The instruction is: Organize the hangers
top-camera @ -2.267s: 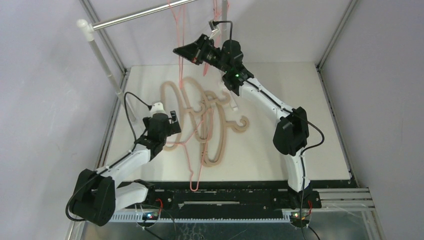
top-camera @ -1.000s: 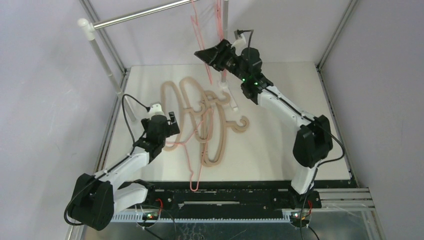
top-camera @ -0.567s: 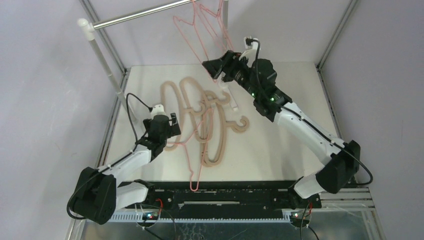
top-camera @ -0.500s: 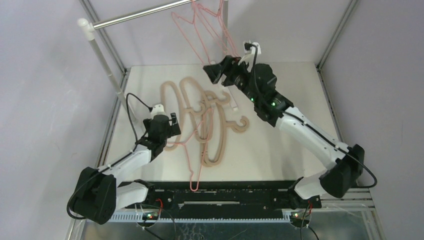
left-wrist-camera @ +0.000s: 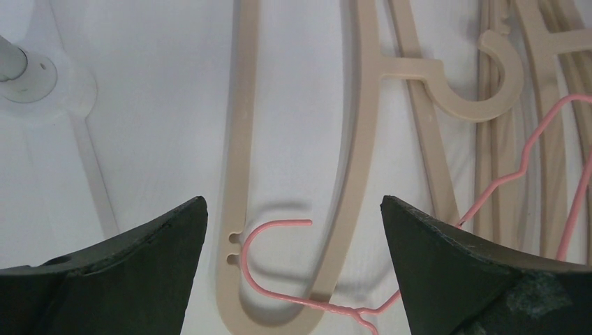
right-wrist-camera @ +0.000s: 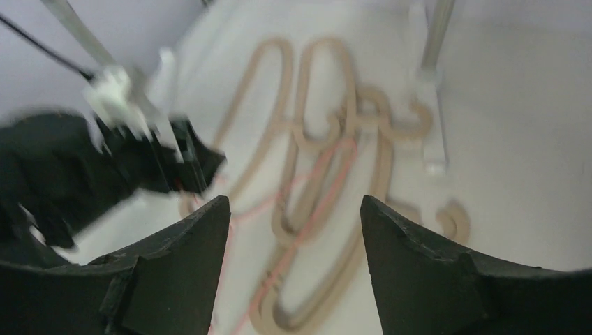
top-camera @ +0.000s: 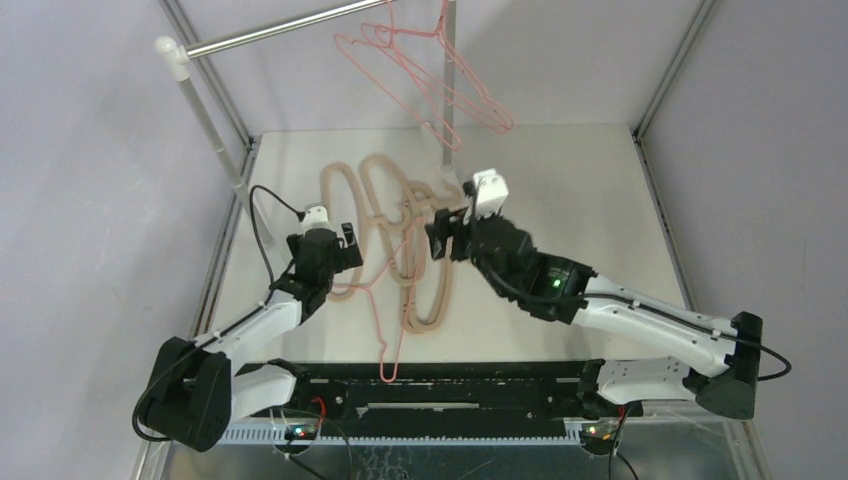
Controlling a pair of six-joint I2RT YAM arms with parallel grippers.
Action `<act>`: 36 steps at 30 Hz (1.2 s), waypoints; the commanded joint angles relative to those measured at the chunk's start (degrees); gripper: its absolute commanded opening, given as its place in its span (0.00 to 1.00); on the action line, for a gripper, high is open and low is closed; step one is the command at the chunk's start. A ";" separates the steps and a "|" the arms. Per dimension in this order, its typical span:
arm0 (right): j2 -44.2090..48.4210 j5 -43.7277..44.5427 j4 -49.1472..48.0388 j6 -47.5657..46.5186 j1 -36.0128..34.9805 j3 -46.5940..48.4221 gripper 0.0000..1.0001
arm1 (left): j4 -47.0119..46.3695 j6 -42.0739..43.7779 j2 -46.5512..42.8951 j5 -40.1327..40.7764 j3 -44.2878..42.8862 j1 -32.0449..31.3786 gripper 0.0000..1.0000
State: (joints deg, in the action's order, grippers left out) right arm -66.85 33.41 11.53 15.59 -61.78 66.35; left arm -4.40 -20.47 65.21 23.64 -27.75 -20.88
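Hangers from above: two pink wire ones [top-camera: 440,85] hang on the rail [top-camera: 280,28]; the beige pile [top-camera: 400,240] and one pink hanger [top-camera: 384,352] lie on the counter [top-camera: 580,180], long axes running away from me. Left wrist: my left jaws gape wide, empty, the pink hook [left-wrist-camera: 279,223] just ahead between them, crossing a beige loop [left-wrist-camera: 239,139]. Right wrist, blurred: right jaws wide, empty, above the pile [right-wrist-camera: 317,139].

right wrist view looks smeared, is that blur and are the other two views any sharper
Right wrist view: motion-blurred beyond the sharp jaws, beige hangers smeared. Left wrist view: sharp, pink hanger hook casting a soft shadow. Top view: sharp, evenly lit.
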 commanded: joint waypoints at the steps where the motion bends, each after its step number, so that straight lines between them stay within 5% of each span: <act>1: -2.57 5.34 8.97 5.26 -4.91 -4.59 0.76 | -3.38 0.92 -2.38 0.47 1.01 -0.18 1.00; 16: -22.23 -13.47 -0.39 11.27 -12.04 -3.14 0.65 | 0.86 -1.40 -7.13 2.58 1.85 -0.19 0.99; 26: -37.52 -17.57 1.02 12.40 -13.37 5.55 0.63 | 4.77 -2.29 -13.28 4.19 2.81 -0.16 0.99; 36: -43.17 -20.79 -1.59 14.58 -11.73 6.30 0.57 | 6.02 -2.36 -15.80 4.20 3.73 -0.17 1.00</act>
State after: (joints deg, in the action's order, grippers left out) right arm -108.49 14.66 13.26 28.42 -74.17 70.06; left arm 1.54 -22.09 50.48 26.89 -24.62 -20.88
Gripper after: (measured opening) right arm 0.587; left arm 0.994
